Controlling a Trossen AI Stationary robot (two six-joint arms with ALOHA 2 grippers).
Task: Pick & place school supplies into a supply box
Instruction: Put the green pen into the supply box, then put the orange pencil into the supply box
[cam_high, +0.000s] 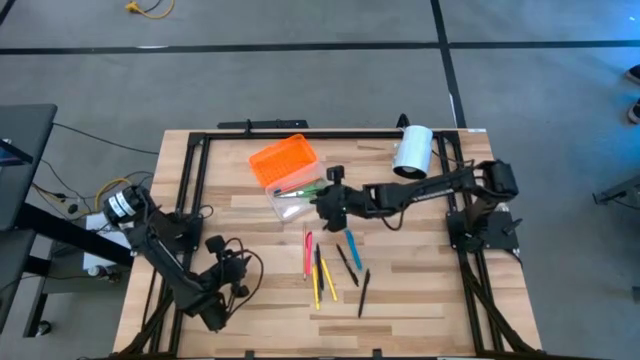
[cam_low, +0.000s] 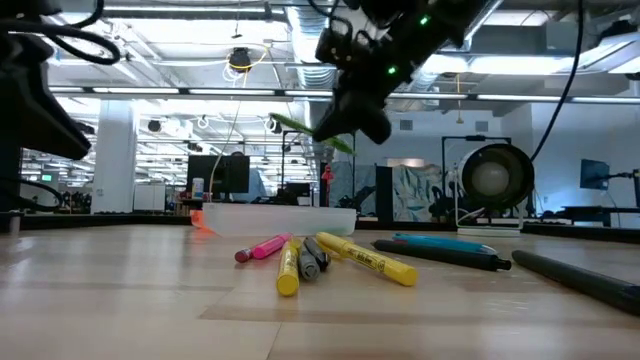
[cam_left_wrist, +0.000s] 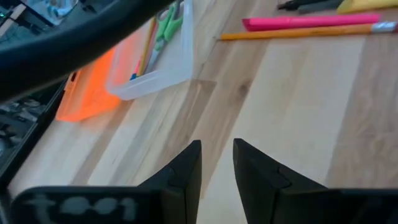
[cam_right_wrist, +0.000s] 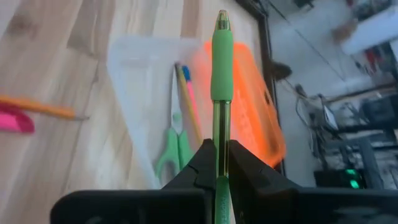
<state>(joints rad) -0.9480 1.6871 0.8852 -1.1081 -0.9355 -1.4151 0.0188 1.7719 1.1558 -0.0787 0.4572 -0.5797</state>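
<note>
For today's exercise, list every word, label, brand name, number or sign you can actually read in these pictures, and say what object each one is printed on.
No text can be read.
Yellow marker: dark print along its barrel, too small and blurred to read.
Left gripper: pale marks on the housing behind it, too smeared to read.
Green pen held in the right gripper, orange lid and white cylinder: no lettering visible.

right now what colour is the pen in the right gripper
Green. The pen held by the right gripper shows best in the right wrist view.
</note>
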